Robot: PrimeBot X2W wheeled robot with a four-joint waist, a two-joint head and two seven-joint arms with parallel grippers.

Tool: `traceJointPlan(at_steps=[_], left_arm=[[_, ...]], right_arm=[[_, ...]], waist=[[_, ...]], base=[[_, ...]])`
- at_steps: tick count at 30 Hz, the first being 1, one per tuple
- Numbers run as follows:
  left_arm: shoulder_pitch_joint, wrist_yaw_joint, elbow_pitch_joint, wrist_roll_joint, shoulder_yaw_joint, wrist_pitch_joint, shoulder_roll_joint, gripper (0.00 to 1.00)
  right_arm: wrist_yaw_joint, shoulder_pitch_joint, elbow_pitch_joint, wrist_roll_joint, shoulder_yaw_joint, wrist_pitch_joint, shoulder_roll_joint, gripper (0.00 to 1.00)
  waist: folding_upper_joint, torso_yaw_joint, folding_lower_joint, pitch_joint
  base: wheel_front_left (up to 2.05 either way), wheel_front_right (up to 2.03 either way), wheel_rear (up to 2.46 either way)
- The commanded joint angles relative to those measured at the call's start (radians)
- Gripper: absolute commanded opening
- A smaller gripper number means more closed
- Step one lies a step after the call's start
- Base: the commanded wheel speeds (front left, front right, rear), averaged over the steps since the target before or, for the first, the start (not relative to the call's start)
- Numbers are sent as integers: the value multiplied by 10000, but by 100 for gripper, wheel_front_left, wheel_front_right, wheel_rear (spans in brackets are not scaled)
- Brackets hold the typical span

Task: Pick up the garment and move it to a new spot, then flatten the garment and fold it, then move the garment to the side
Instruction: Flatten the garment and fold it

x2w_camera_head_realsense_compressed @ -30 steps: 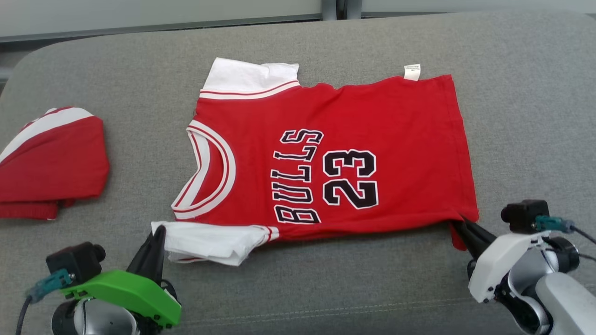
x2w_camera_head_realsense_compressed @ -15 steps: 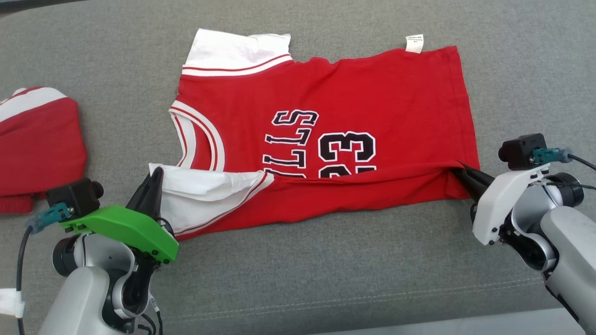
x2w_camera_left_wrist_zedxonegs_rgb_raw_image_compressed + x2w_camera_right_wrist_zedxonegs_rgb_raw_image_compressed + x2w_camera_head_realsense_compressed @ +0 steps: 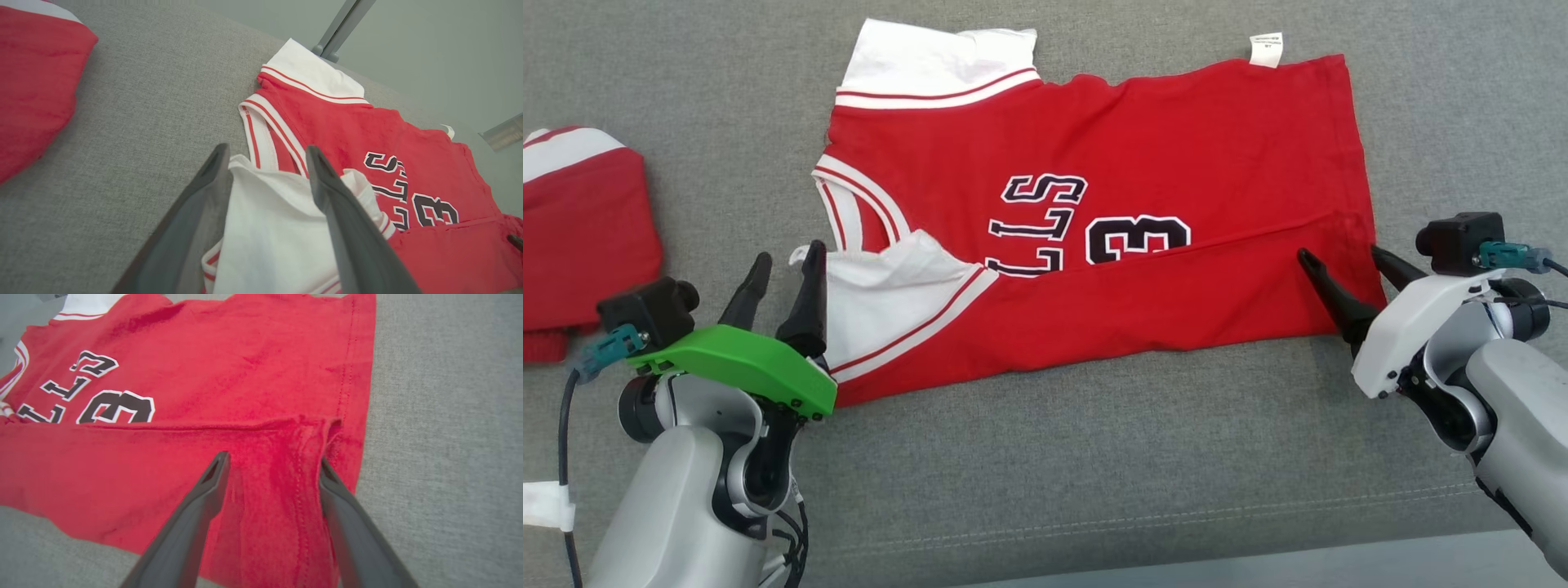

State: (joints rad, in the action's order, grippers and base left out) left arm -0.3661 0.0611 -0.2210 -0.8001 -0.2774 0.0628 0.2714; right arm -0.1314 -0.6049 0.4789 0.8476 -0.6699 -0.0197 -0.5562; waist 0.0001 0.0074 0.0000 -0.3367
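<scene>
Looking down at the jersey (image 3: pixel 1094 163), you find it flat near the middle of the cushion (image 3: pixel 1094 457), neck toward the left gripper (image 3: pixel 789 251) and hem toward the right gripper (image 3: pixel 1339 253). Its near long edge lies turned over the body as a flap (image 3: pixel 1135 302) that covers the lower part of the lettering. Each gripper stands at one end of this flap: the left at the white sleeve (image 3: pixel 890 286), the right at the hem corner. This placement suits a long fold, since both ends must travel together to keep the crease straight. Both pairs of fingers stand apart and clamp nothing; the cloth rests under its own weight between them. Judge the first lengthwise fold as laid, with further folding and the move aside not yet done. The cushion is grey woven fabric with a stitched seam near its front edge; expect it to grip cloth, so lift rather than drag. A second red garment (image 3: pixel 580 237) lies well apart at the left. Beyond the far edge, the left wrist view shows a pale wall (image 3: pixel 429 41) and a metal post (image 3: pixel 343 24).
</scene>
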Motion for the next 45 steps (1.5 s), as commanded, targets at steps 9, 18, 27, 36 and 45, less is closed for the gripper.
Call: traceJointPlan(at_steps=[9, 18, 27, 36, 45], left_arm=[[251, 396, 112, 1167, 69, -1829, 145, 100], [1631, 1409, 910, 2521, 160, -3079, 463, 100], [2993, 1847, 1567, 3216, 53, -3229, 579, 100], [3970, 1901, 1637, 3466, -245, -3265, 608, 100], [4625, 2020, 1771, 3426, -395, -3045, 744, 100]], right_arm=[[15, 456, 227, 27, 311, -2110, 356, 100], [8, 2509, -990, -2429, 3700, -2449, 1905, 100], [8, 4468, -2884, -4671, 5281, -2453, 3364, 100], [8, 5879, -3707, -5456, 5767, -2451, 3943, 100], [8, 6702, -4039, -5734, 5714, -2454, 4127, 100]], waist=[[-1, -150, 0, 94], [-1, -359, 0, 931], [-1, -461, 0, 1853], [-1, -450, 0, 2648], [-1, -518, 0, 3326]], base=[[0, 0, 0], [0, 0, 0], [0, 0, 0], [0, 0, 0], [0, 0, 0]])
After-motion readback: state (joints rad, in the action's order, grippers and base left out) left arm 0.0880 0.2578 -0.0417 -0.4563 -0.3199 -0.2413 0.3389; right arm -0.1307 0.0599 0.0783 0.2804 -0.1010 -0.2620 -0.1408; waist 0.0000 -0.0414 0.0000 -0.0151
